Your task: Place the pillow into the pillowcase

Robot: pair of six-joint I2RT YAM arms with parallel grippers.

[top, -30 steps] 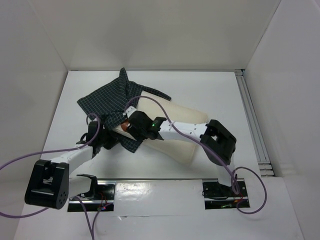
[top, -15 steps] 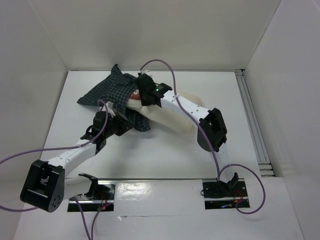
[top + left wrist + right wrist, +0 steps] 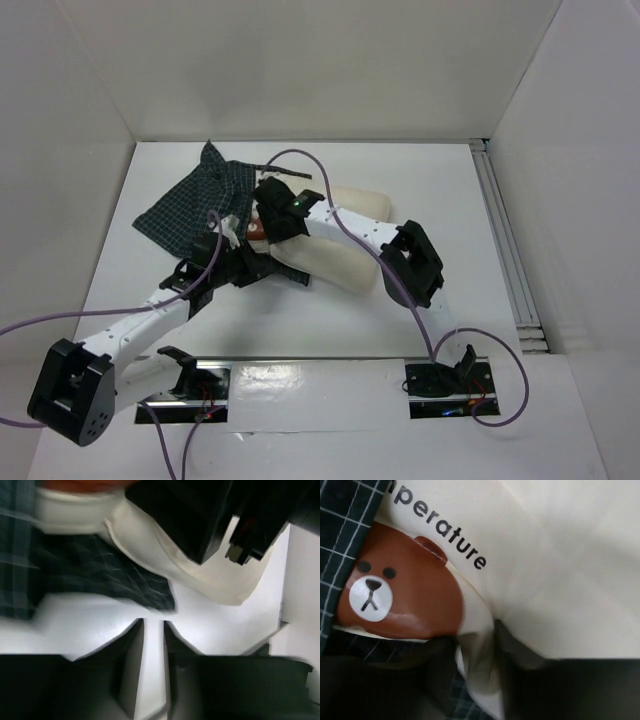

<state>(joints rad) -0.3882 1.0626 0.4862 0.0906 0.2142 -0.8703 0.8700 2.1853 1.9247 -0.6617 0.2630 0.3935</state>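
Observation:
The dark checked pillowcase (image 3: 190, 205) lies crumpled at the back left. The cream pillow (image 3: 345, 245) lies to its right, with its left end inside the cloth. My right gripper (image 3: 258, 226) is partly open around a fold of the pillow's edge (image 3: 560, 570), next to a brown bear print (image 3: 405, 600), with the pillowcase (image 3: 340, 520) under it. My left gripper (image 3: 254, 268) is low over the table just short of the pillowcase's near corner (image 3: 100, 575). Its jaws (image 3: 154, 625) stand almost together with only white table between them. The pillow (image 3: 165, 555) lies beyond.
White walls enclose the table on three sides. A metal rail (image 3: 505, 250) runs along the right edge. Purple cables (image 3: 330, 215) loop over both arms. The right gripper's black body (image 3: 200, 515) hangs close above the left gripper's view.
My right gripper has moved the pillow's end away from me, then partly back and left. The pillowcase has shifted left and spread out. My left arm has reached further right, under the right wrist.

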